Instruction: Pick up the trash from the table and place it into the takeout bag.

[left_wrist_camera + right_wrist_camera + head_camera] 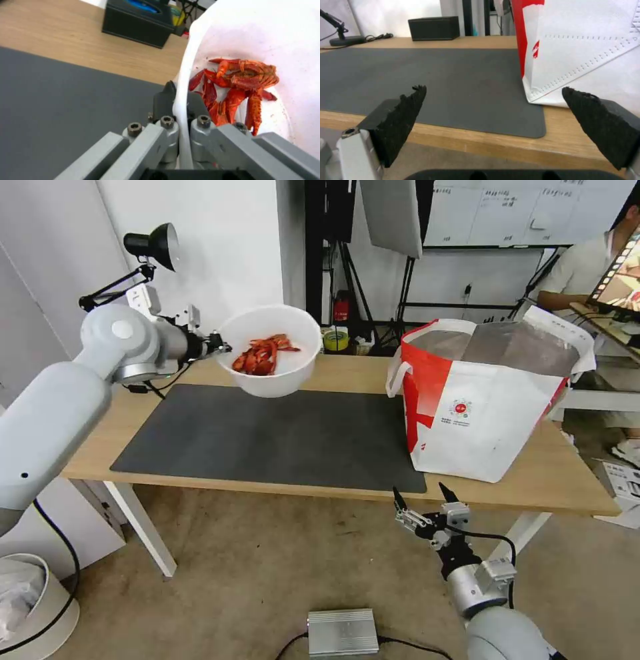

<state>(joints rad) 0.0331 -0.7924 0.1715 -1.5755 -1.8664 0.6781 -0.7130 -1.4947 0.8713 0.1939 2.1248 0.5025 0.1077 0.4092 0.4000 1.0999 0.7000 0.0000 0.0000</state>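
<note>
Head view: left pincer (217, 345) clamped on rim of white bowl (270, 350), lifted above desk (347, 373), level to keep scraps in; right pincer (421, 502) open, idle below desk edge near takeout bag (487, 407).

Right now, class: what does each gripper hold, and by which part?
The left gripper pinches the white bowl by its rim. The right gripper holds nothing.

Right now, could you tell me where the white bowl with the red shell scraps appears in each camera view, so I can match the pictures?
Head view: the white bowl is held up over the table's far left, above the dark grey mat, by the left gripper.
Left wrist view: the bowl is on the picture's right, its rim pinched in the gripper.
Right wrist view: not in it.
Shared landmark: the mat.
</note>
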